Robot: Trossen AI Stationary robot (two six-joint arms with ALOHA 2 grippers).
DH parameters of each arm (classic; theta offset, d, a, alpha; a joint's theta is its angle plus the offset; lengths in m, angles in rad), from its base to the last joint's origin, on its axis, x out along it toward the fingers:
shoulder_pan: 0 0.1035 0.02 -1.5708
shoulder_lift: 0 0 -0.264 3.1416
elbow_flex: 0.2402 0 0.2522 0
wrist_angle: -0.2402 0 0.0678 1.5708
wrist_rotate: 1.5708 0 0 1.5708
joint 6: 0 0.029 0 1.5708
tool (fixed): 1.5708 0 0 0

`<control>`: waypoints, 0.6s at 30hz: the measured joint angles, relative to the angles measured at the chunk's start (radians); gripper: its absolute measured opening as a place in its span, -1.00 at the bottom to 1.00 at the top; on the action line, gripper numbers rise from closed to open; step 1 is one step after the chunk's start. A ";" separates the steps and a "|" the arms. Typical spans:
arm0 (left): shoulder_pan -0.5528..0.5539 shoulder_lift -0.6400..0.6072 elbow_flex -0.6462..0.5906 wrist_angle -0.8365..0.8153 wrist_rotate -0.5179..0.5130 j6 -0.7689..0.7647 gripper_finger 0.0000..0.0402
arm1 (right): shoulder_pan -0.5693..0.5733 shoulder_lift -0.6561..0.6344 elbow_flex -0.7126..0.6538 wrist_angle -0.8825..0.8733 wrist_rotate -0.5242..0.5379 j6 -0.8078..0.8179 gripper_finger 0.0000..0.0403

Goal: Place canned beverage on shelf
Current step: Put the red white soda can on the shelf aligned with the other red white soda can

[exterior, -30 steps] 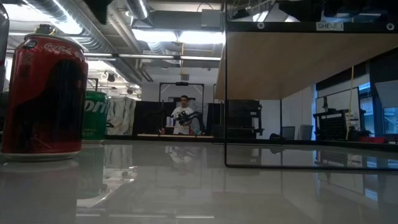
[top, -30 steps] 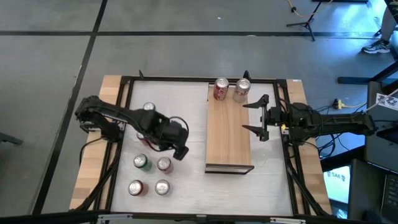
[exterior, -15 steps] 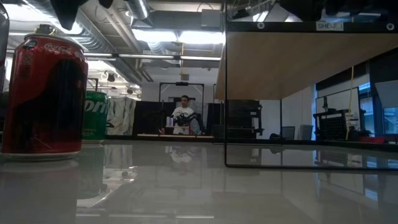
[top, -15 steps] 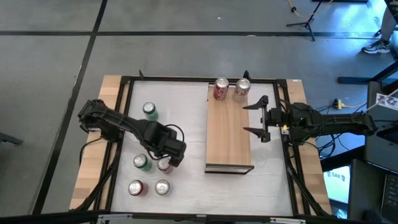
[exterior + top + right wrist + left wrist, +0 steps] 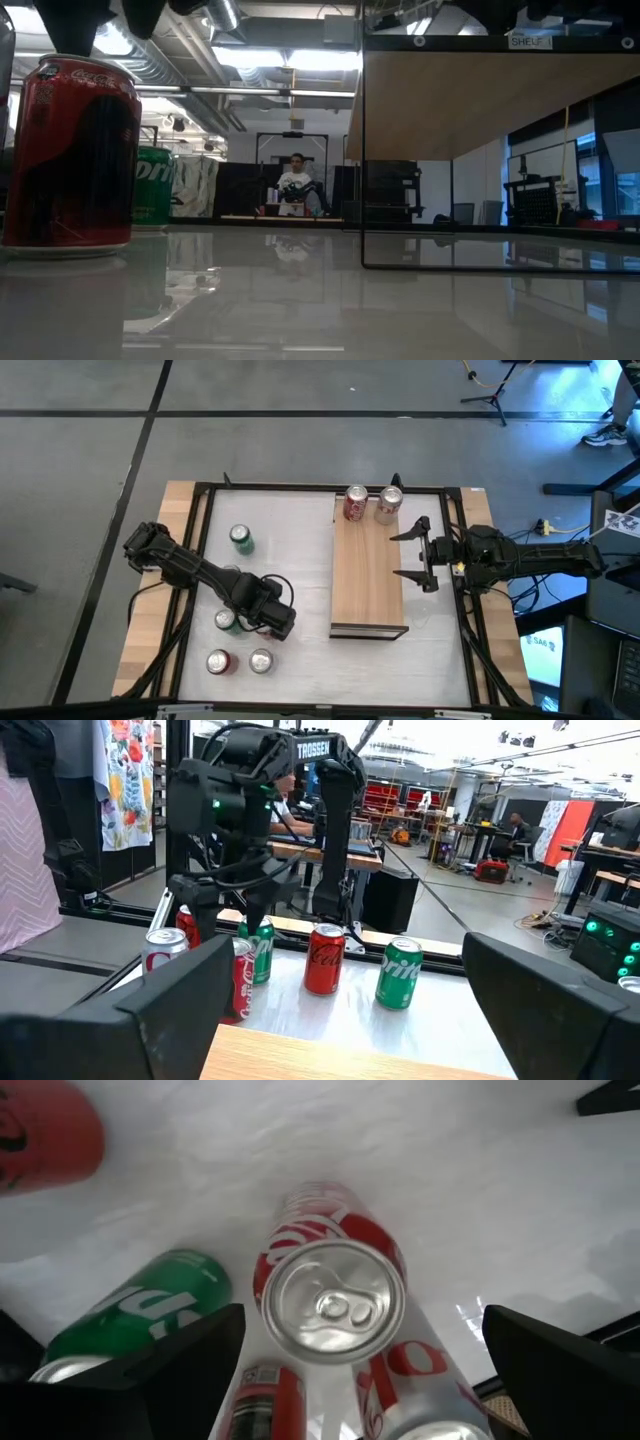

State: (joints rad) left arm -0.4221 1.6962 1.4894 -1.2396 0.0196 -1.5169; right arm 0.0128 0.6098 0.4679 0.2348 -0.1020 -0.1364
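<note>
Shelf: the long wood board stands raised on a frame above the white table, a bit toward the right arm's side of the middle.
Cans on shelf: a red can and a silver can stand side by side at the far end of the shelf.
Left gripper: the left gripper hangs over a red can beside the shelf's near end. Its fingers are wide apart, one on each side of the can top, and hold nothing.
Right gripper: the right gripper waits at the shelf's other long side, fingers spread wide, empty.
Cans near the shelf: a green can stands just beside the left gripper, on the side away from the shelf. A red can and a silver can stand nearer the front edge. One more green can stands alone, farther back, well apart from the shelf.
In the way: the left arm covers the can under its gripper when seen from above.
Hard to see: from table height the shelf shows only from below, and a big red can fills the side.
Room behind: a person sits far off.
</note>
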 joint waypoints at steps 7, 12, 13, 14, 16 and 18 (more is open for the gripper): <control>0.000 0.000 -0.059 0.043 0.012 -0.004 0.97 | 0.000 0.000 0.000 0.000 0.000 0.000 0.91; -0.001 0.000 -0.123 0.126 0.055 -0.021 0.97 | 0.000 0.000 0.000 0.000 0.000 0.000 0.91; -0.001 0.000 -0.134 0.135 0.053 -0.021 0.97 | 0.000 0.000 0.000 0.000 0.000 0.000 0.91; -0.001 0.000 -0.141 0.141 0.051 -0.020 0.97 | 0.000 0.000 0.000 0.000 0.000 0.000 0.91; 0.000 0.000 -0.150 0.145 0.050 -0.020 0.97 | 0.000 0.000 0.000 0.000 0.000 0.000 0.91; 0.000 0.000 -0.158 0.145 0.042 -0.019 0.97 | 0.000 0.000 0.000 0.000 0.000 0.000 0.91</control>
State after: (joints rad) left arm -0.4225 1.6962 1.3316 -1.0943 0.0617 -1.5360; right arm 0.0126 0.6102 0.4679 0.2348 -0.1024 -0.1364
